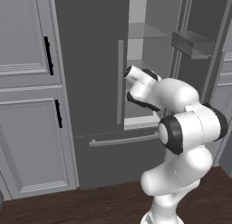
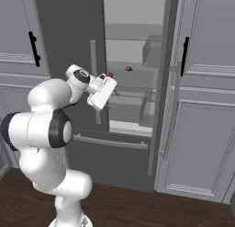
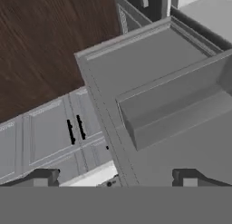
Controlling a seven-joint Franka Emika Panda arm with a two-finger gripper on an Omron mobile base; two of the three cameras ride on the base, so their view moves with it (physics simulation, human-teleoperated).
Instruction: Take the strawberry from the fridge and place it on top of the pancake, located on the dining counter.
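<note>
Your gripper (image 3: pixel 113 175) stands wide open and empty; the strawberry (image 2: pixel 110 75) lies just upper right of the hand, on the fridge (image 2: pixel 133 79) shelf.

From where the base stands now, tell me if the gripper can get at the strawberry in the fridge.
Probably yes. The fridge right door stands open, the strawberry lies uncovered on a shelf, and the open gripper is already at the opening with nothing between.

Stood open, the fridge (image 2: pixel 133 83); on a shelf inside it, the strawberry (image 2: pixel 110 75), cabinets (image 1: pixel 27 91) left of it.
</note>
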